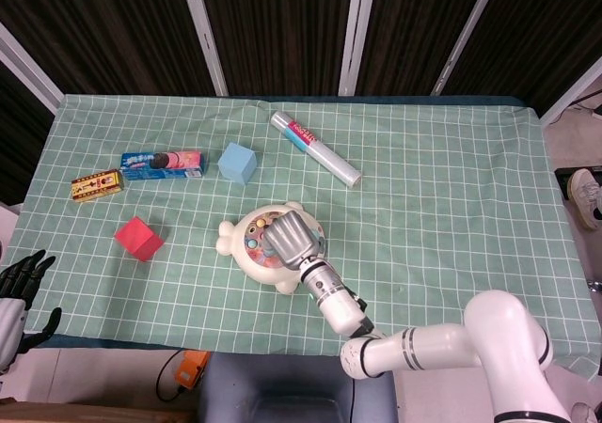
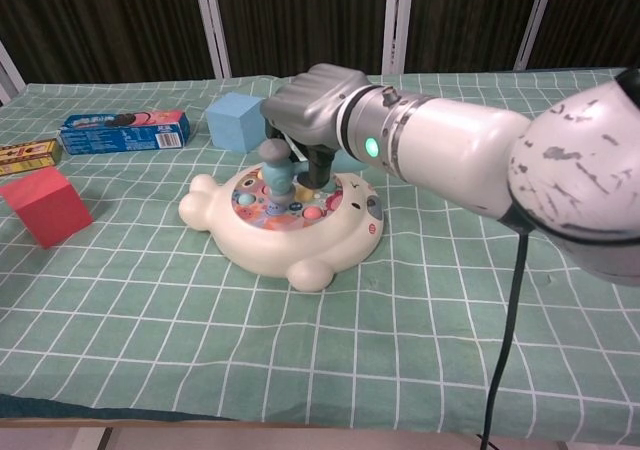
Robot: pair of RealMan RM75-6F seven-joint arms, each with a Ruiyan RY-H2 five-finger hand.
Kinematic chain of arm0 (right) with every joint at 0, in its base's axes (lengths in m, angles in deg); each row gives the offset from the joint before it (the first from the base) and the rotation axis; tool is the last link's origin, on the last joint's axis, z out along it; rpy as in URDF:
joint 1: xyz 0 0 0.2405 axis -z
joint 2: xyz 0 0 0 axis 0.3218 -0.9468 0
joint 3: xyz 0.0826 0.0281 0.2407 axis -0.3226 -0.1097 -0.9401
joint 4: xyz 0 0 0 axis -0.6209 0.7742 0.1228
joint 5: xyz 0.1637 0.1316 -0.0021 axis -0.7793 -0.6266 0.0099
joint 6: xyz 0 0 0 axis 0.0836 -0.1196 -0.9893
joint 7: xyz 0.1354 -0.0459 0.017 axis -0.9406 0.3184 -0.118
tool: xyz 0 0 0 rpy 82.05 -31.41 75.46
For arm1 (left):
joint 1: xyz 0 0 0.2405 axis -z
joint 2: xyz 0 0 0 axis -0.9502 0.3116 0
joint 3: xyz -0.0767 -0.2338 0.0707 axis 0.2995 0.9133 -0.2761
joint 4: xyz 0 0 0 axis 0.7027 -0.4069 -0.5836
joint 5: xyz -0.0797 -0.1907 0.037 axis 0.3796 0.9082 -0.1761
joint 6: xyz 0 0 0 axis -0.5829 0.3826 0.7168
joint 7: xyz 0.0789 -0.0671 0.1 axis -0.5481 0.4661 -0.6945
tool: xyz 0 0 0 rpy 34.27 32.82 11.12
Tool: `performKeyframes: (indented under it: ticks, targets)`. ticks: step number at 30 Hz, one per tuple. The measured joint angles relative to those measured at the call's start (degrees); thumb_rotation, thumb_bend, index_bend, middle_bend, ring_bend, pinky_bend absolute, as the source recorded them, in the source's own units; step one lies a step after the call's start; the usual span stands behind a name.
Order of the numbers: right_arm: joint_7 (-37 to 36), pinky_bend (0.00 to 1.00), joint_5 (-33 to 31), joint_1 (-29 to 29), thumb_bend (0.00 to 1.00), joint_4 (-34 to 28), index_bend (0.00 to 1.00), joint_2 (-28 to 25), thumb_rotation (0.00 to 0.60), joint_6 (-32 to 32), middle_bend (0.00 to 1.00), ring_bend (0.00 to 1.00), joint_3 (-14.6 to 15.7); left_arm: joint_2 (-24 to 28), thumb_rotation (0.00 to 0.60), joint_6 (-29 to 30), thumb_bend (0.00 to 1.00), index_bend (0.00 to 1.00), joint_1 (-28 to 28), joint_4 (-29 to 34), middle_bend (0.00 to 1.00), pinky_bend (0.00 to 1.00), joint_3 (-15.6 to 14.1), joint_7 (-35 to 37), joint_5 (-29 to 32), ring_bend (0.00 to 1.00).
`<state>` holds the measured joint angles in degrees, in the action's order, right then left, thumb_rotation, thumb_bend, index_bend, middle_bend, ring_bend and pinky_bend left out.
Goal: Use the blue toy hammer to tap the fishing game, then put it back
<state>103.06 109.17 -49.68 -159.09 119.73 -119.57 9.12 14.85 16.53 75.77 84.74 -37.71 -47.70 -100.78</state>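
Head view | one fishing game [image 1: 246, 251] | one blue toy hammer [image 2: 276, 175] gripped by right robot hand [image 2: 312, 110] | two cubes

No print on the boxes or tube can be read.

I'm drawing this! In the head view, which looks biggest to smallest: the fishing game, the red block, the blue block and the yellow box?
1. The fishing game looks biggest by far.
2. The red block and the blue block look about the same size, so I won't rank them.
3. The yellow box is as long but much thinner, so it looks smallest.
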Motion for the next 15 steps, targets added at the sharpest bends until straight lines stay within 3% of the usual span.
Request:
performKeyframes:
  ticks: [15]
  targets:
    - [0.10, 0.91, -1.35, -1.03, 0.54, 1.64, 1.00, 1.21, 0.600, -0.36, 0.79, 0.87, 0.95, 0.14, 0.600, 0.43, 0.42, 0.00, -0.14, -0.13, 0.00, 0.11, -0.02, 0.47, -0.38, 0.00]
